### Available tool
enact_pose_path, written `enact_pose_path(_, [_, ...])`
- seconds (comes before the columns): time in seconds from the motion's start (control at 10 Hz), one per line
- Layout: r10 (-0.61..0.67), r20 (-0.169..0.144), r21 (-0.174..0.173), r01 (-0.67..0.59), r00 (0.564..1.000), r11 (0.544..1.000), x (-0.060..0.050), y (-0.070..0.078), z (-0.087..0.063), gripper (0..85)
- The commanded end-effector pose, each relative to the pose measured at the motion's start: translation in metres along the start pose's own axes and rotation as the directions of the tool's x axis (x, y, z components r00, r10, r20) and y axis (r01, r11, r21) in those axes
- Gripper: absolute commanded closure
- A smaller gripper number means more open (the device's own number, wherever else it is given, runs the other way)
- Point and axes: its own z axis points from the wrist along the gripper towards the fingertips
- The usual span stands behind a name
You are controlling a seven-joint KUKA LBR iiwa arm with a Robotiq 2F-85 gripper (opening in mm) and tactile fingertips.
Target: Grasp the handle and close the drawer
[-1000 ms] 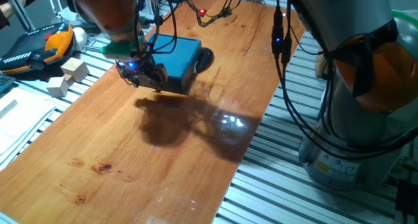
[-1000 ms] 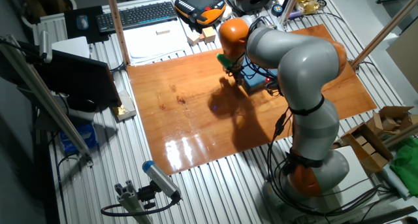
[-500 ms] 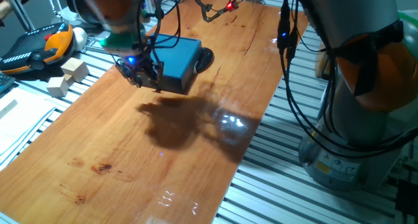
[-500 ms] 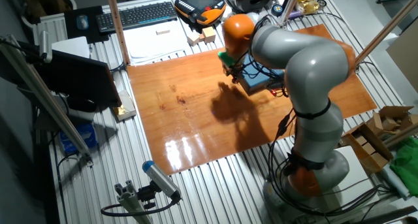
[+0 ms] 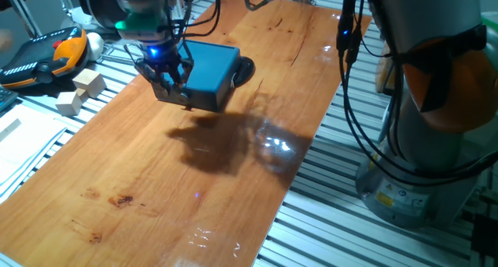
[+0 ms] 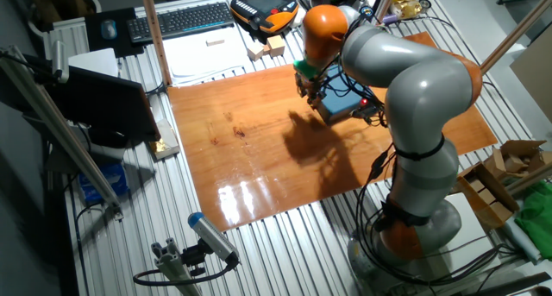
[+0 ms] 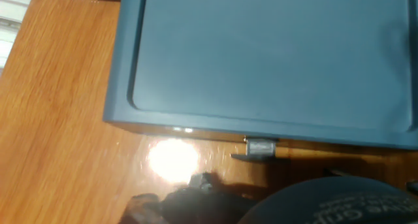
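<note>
The gripper [image 5: 171,79] hangs above the front edge of the blue box [image 5: 210,67] on the wooden table [image 5: 156,181]; its fingers are partly open, but whether they are closing cannot be told. The small grey handle [image 7: 260,147] pokes out below the box's front.

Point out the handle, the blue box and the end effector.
handle [image 7: 260,147], hand view, on the grey knob's face.
blue box [image 5: 212,66], one fixed view, on its flat top.
end effector [image 5: 169,82], one fixed view, midway between its fingertips.

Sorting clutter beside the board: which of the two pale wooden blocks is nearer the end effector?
The rear block, closest to the orange pendant; the front block lies farther from the end effector.
</note>
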Motion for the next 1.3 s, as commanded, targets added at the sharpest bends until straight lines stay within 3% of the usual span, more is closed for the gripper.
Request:
enact_pose_path(0.0, [-0.013, -0.001, 0.011, 0.013, 1.000, 1.000, 0.002, -0.002, -0.004, 83.0])
enact_pose_path(0.5, [-0.094, 0.000, 0.019, 0.094, 0.996, 0.995, 0.005, -0.018, -0.030, 83.0])
enact_pose_path(0.7, [-0.138, -0.023, 0.016, 0.139, 0.990, 0.990, 0.003, -0.022, -0.033, 83.0])
enact_pose_path(1.0, [-0.179, -0.013, 0.028, 0.179, 0.984, 0.983, 0.000, -0.025, -0.035, 83.0])
enact_pose_path(1.2, [-0.192, -0.029, 0.029, 0.193, 0.981, 0.981, 0.000, -0.027, -0.036, 83.0])
